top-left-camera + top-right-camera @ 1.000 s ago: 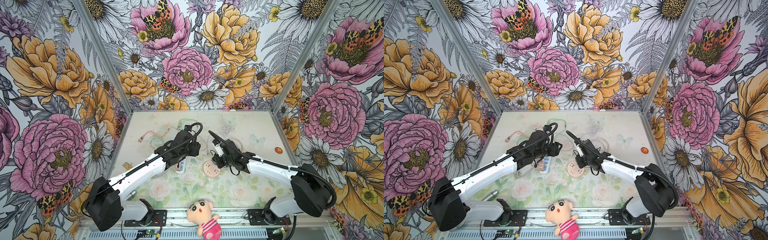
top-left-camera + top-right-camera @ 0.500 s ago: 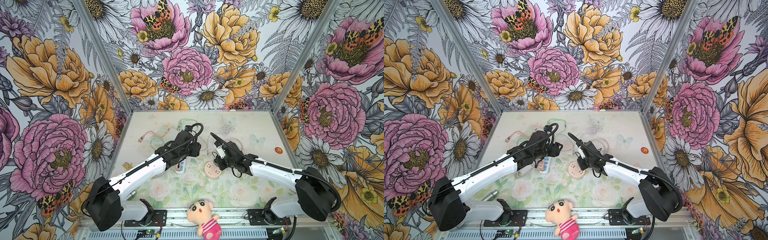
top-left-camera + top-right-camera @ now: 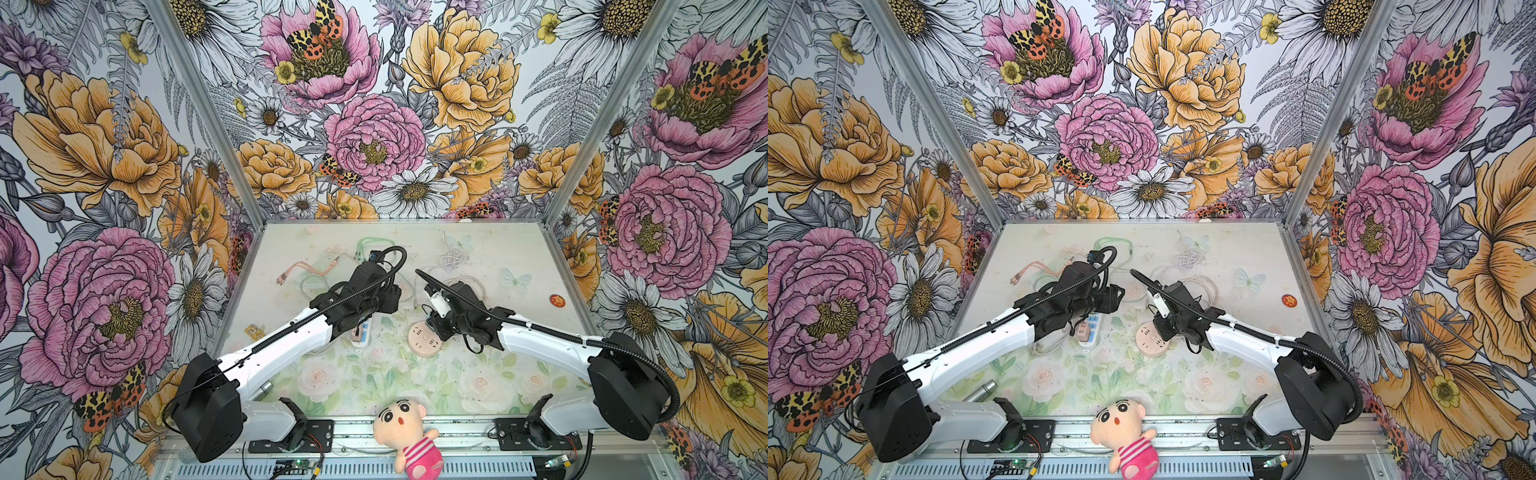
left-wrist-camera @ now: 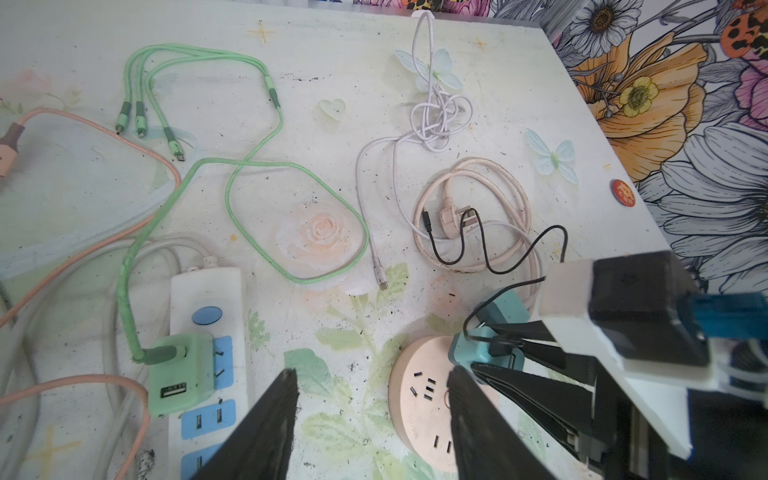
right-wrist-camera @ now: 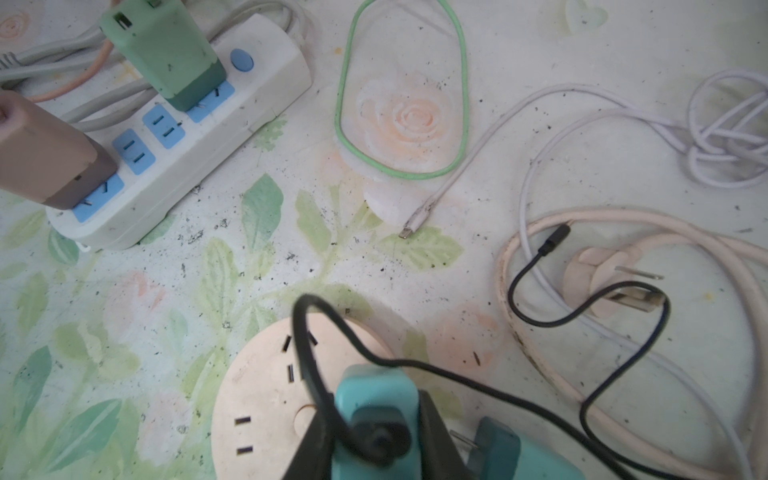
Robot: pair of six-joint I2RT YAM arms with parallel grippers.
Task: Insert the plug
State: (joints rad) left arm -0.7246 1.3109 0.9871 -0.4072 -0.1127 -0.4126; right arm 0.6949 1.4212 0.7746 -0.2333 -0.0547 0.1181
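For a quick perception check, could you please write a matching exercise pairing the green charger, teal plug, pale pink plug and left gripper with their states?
Things:
1. green charger
2. teal plug
3. pale pink plug
4. left gripper

States:
A. lying loose inside the pink cord coil
B. open, holding nothing
C. plugged into the white power strip
D. held in the right gripper, not yet inserted

Pairs: 1-C, 2-D, 3-A, 4-B
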